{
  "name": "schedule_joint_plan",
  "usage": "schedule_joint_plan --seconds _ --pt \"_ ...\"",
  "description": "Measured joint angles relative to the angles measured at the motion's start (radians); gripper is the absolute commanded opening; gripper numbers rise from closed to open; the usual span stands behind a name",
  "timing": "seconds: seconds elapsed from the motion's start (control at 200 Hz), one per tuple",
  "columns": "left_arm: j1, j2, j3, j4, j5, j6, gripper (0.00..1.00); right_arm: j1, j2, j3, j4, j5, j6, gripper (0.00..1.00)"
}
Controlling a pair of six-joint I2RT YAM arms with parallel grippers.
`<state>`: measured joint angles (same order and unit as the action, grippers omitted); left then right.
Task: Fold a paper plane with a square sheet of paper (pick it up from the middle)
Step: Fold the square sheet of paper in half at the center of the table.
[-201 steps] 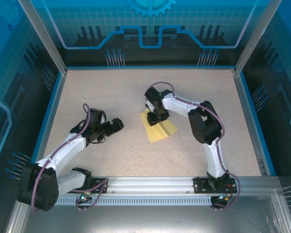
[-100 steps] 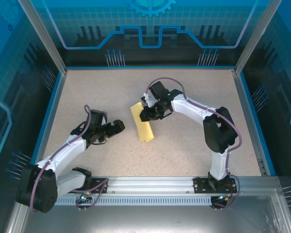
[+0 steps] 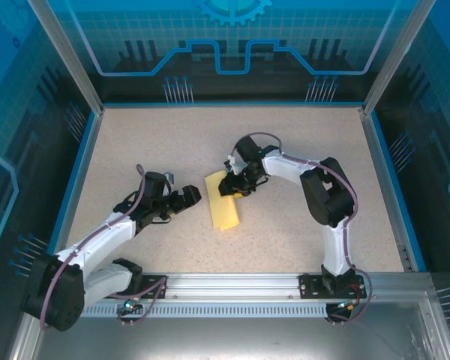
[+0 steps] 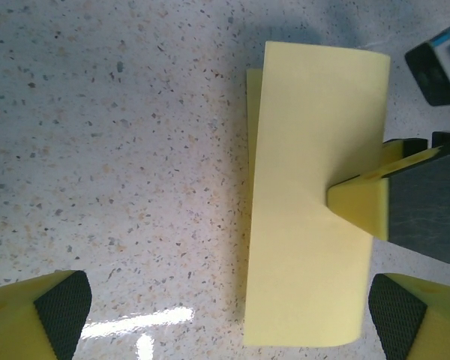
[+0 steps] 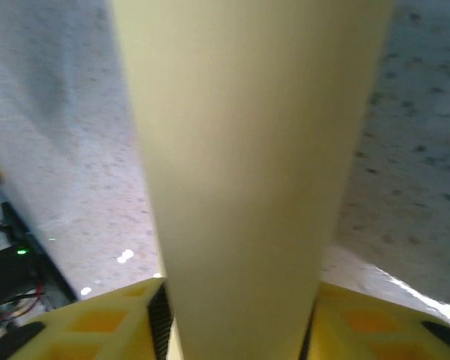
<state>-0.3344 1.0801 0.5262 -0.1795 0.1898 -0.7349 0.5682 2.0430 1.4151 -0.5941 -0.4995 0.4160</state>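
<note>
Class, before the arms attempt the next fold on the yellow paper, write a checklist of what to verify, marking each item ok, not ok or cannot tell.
1. Square sheet of paper folded in half, flat on the table: ok.
2. Layers aligned: not ok; a strip of the lower layer peeks out along one long side.
3. Left gripper open: ok.
4. Right gripper at the sheet's other long side, one of its fingers on top: ok.
5. Right gripper's hold firm: cannot tell.
6. Plane shape formed: not ok; a plain rectangle.
</note>
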Motion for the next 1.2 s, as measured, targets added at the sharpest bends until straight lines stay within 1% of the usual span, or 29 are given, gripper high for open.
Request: schedule_joint_plan --seconds 0.095,0.19,0.415,0.535,0.695,0.92,1.095,1.195 --pt "-0.004 0.001 0.0 0.005 0.0 0.0 0.99 0.0 0.0 0.0 -0.031 0.057 -0.04 0.58" --pt "-0.009 0.007 0.0 0.006 0.0 0.0 0.99 0.0 0.0 0.0 -0.053 0.098 -0.067 0.58" --pt "-0.027 0.041 0.0 0.02 0.003 -0.003 0.98 -0.001 0.0 0.0 -0.085 0.136 -0.11 0.52" --pt "-0.038 0.076 0.0 0.055 0.014 -0.027 0.95 -0.005 0.0 0.0 -0.087 0.148 -0.108 0.5" --pt "-0.064 0.135 0.001 0.104 0.023 -0.053 0.93 -0.019 -0.001 -0.004 -0.07 0.165 -0.08 0.53" --pt "-0.086 0.194 0.023 0.14 0.026 -0.072 0.93 -0.021 -0.031 -0.029 -0.062 0.24 -0.053 0.57" --pt "-0.089 0.223 0.044 0.158 0.025 -0.073 0.92 -0.021 -0.057 -0.028 -0.068 0.278 -0.055 0.55" --pt "-0.094 0.232 0.05 0.164 0.026 -0.079 0.87 -0.021 -0.056 -0.028 -0.077 0.28 -0.063 0.55"
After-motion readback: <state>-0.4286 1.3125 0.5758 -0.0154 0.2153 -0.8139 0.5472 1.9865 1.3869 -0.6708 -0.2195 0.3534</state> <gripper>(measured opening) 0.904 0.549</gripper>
